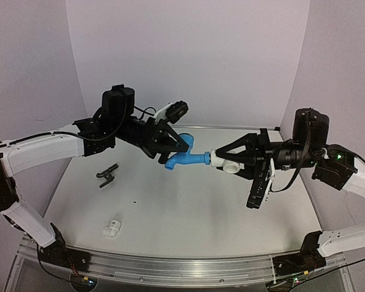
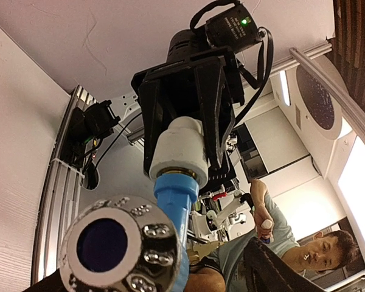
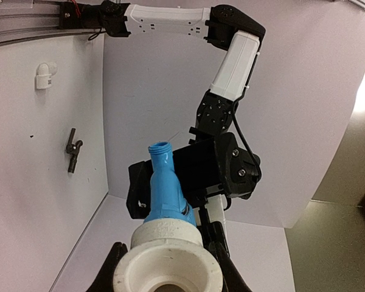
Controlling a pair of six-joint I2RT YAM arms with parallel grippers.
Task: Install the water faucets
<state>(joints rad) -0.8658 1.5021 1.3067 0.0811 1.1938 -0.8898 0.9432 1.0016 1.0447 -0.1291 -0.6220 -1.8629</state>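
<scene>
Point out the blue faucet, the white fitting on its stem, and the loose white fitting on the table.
blue faucet [image 1: 188, 160]: top view, its curved body.
white fitting [image 1: 219, 159]: top view, its collar at the stem.
loose white fitting [image 1: 112, 227]: top view, its middle.

The tap [image 1: 185, 160] is bright blue, the pipe fitting [image 1: 221, 159] white, the table [image 1: 188, 213] pale grey-white.

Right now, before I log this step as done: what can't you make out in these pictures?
Hold of the left hand on the blue faucet: top view, its black body covers the knob; left wrist view, the bottom edge cuts the hand off.
How far the stem sits in the white fitting: hidden inside it in every view.
The small black part on the table: too small to identify.
</scene>
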